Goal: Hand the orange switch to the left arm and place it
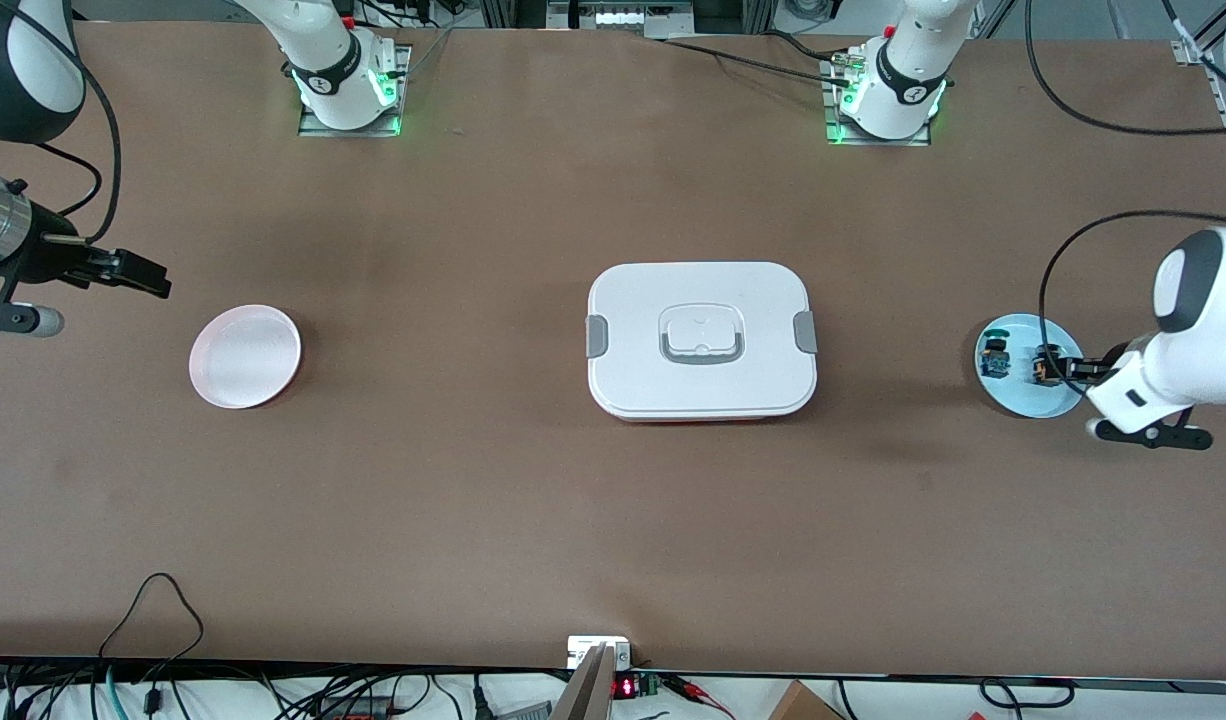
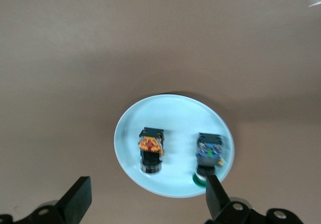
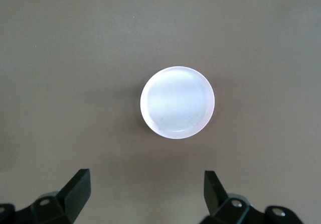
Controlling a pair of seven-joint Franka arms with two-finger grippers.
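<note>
The orange switch [image 1: 1041,366] lies on its side on a light blue plate [image 1: 1018,400] at the left arm's end of the table. In the left wrist view it [image 2: 151,151] lies beside a green-capped, blue-bodied switch [image 2: 209,156] on that plate [image 2: 175,118]. My left gripper [image 1: 1068,372] hovers over the plate, open and empty [image 2: 148,199]. The white lidded box [image 1: 633,300] stands at the table's middle, between the two plates. My right gripper [image 1: 153,278] waits open and empty [image 3: 147,194] above the table by a pink plate [image 1: 245,356].
The pink plate [image 3: 177,102] is empty at the right arm's end. The green switch [image 1: 995,358] lies on the blue plate on the side toward the box. Cables [image 1: 158,600] hang over the table's near edge.
</note>
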